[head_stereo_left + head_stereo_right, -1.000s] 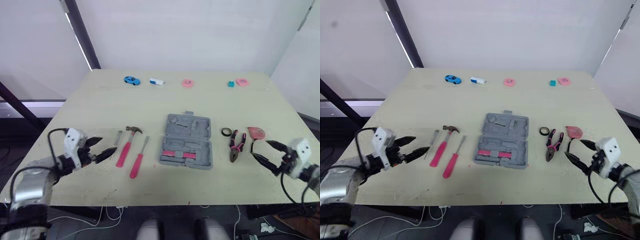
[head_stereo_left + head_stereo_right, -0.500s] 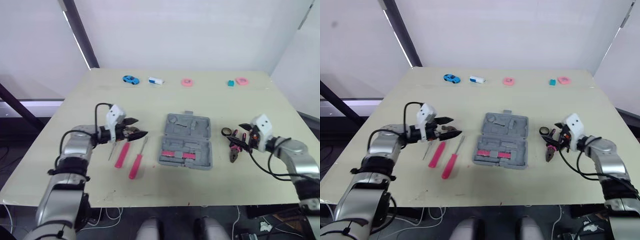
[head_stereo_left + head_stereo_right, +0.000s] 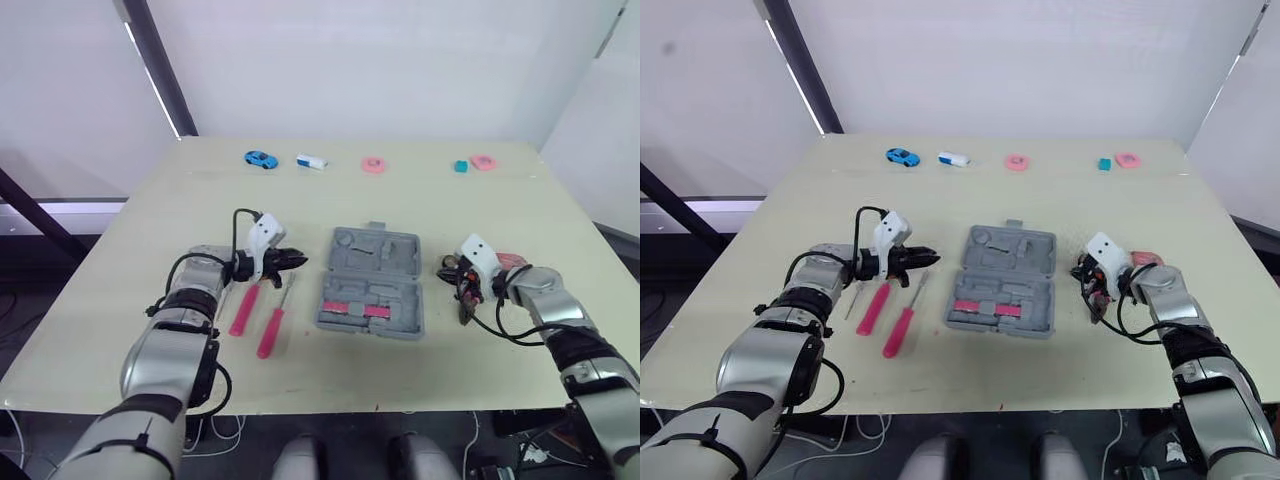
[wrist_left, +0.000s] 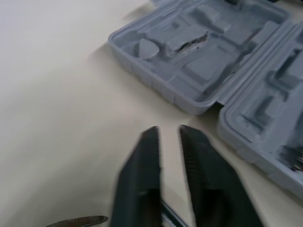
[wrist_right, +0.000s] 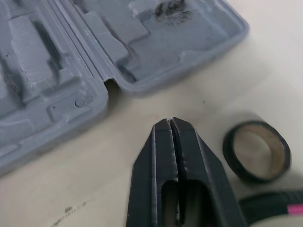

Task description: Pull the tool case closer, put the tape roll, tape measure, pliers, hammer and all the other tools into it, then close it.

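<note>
The grey tool case (image 3: 372, 282) lies open in the middle of the table. My left gripper (image 3: 298, 259) is still closing and empty, hovering just left of the case above the hammer's head; the left wrist view shows the case's moulded trays (image 4: 213, 61) ahead of it. The pink-handled hammer (image 3: 243, 308) and a red screwdriver (image 3: 270, 330) lie beside it. My right gripper (image 5: 171, 122) is shut and empty, its tip between the case and the black tape roll (image 5: 284, 153). The pliers (image 3: 467, 312) and the pink tape measure (image 3: 516, 260) lie right of the case, partly behind the right gripper.
Along the table's far edge sit a blue toy car (image 3: 262, 159), a white block (image 3: 313, 162), a pink ring (image 3: 375, 166), a teal block (image 3: 461, 167) and another pink piece (image 3: 484, 162). A thin grey tool (image 3: 850, 298) lies left of the hammer.
Both arms have swung in from the table's front corners to either side of the case. Both grippers have gone from open to shut or nearly shut, with nothing taken.
</note>
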